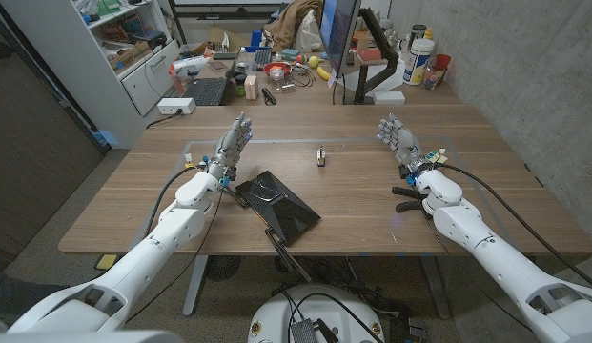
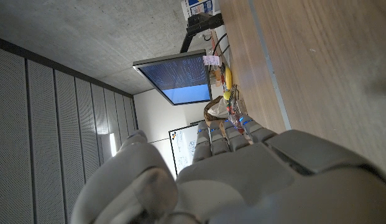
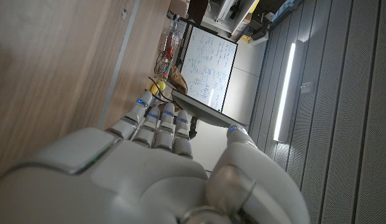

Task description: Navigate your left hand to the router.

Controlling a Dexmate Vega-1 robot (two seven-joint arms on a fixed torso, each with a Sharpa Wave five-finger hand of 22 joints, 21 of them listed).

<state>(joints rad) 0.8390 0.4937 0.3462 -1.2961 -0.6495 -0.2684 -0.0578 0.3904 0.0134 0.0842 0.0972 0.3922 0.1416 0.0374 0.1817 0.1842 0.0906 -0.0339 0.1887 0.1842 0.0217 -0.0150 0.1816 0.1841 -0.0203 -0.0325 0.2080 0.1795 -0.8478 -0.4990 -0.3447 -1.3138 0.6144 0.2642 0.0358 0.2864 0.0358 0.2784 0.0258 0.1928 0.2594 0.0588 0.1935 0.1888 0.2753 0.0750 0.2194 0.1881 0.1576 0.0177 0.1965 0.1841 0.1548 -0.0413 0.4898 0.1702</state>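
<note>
Reaching for the router: task barely begun.
Left hand (image 1: 232,145), fingers apart and holding nothing, is raised above the counter (image 1: 353,129) near the black router (image 1: 278,206), not touching; approach remains.

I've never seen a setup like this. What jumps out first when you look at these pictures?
Two white robot arms reach over a wooden table, the left hand and right hand raised with fingers apart, holding nothing. A flat black router lies near the front edge, just beside the left arm, and a small dark object sits mid-table. Behind is a cluttered desk with a monitor.
</note>
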